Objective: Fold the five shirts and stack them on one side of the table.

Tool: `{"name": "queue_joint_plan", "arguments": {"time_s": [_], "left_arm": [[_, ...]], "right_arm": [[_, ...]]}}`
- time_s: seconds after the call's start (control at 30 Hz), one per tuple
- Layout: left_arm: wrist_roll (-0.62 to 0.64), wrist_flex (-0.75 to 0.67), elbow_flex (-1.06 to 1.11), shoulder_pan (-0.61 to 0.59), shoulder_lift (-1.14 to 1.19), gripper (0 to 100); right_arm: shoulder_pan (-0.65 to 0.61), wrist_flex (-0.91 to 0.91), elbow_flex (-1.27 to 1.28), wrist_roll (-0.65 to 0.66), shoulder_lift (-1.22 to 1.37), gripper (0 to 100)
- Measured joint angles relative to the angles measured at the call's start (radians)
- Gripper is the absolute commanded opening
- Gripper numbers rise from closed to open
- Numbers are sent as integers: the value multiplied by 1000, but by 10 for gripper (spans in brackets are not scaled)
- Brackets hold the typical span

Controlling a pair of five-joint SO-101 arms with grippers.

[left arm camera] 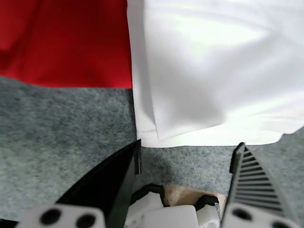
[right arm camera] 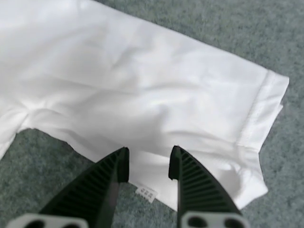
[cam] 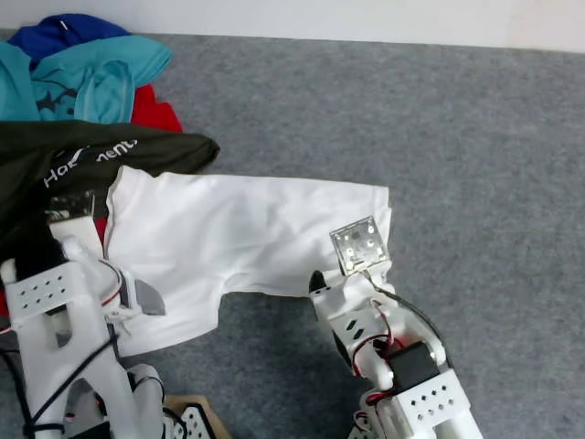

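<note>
Shirts, count: five, namely one white shirt (cam: pixel 256 238), one black shirt (cam: pixel 55 151), one teal shirt (cam: pixel 91 78), one blue shirt (cam: pixel 64 32) and one red shirt (cam: pixel 155 110).

Arms, count: two, one pincer each, both rising from the near edge of the grey table (cam: pixel 475 137).

White shirt, place: spread out alone across the middle of the table, lightly wrinkled, stretched crosswise from one arm to the other.

Other four shirts, place: bunched in one pile at the far left corner. Black lying nearest the white one and touching its left end. Teal and blue farther back. Red peeking out from under teal and black.

Left gripper (left arm camera: pixel 189 147), state: fingers spread wide, nothing between them.

Left gripper, place: over bare grey table, just short of a stitched corner of the white shirt (left arm camera: pixel 213 71). Red shirt (left arm camera: pixel 66 42) lying right against that white edge.

Right gripper (right arm camera: pixel 149 152), state: fingers parted by a narrow gap, no cloth pinched as far as visible.

Right gripper, place: directly over the near edge of the white shirt (right arm camera: pixel 142 85), close to its right end. A small sewn label (right arm camera: pixel 146 192) at that edge, between the two fingers. Hemmed end of the shirt just beyond.

White shirt against the pincers: just off the tips of the left one, under the tips of the right one.
</note>
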Motion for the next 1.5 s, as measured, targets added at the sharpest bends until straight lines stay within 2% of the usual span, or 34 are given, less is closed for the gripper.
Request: {"name": "queue_joint_plan", "arguments": {"time_s": [0.47,0.73,0.83,1.27,1.5], "left_arm": [[0,-324,270,0,0,300],[0,-419,284,15,0,69],[0,-457,285,35,0,63],[0,-442,285,66,0,62],[0,-209,172,66,0,63]], "right_arm": [[0,-55,29,-2,0,148],[0,-104,61,-2,0,148],[0,-104,61,-2,0,148],[0,-104,61,-2,0,148],[0,-104,61,-2,0,148]]}}
